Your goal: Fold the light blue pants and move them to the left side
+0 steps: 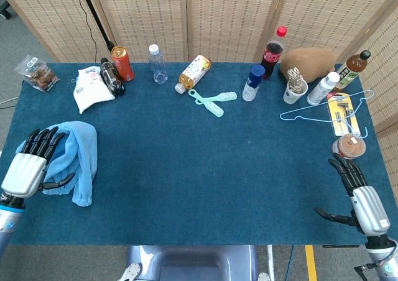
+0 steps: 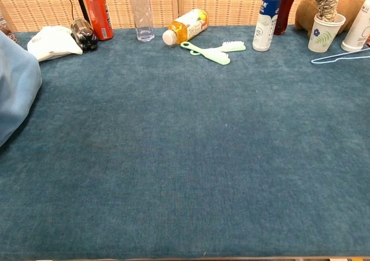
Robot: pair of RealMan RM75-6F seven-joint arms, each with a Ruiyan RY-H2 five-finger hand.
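Wicker screens back a blue worktop (image 1: pixel 205 163). Head view: light blue pants (image 1: pixel 78 160) lie bunched at the worktop's left edge, w/ left hand (image 1: pixel 31 169) over their left side, fingers spread, thumb hooked at the cloth; can't tell if it grips. Right hand (image 1: pixel 359 197) sits near the right front corner, released, fingers apart, holding nothing. Bottles, can (image 1: pixel 122 63), brushes (image 1: pixel 213 101) line the back edge. Chest view: pants (image 2: pixel 14 93) at the left edge; hanger (image 2: pixel 341 56) at back right; neither hand shows.
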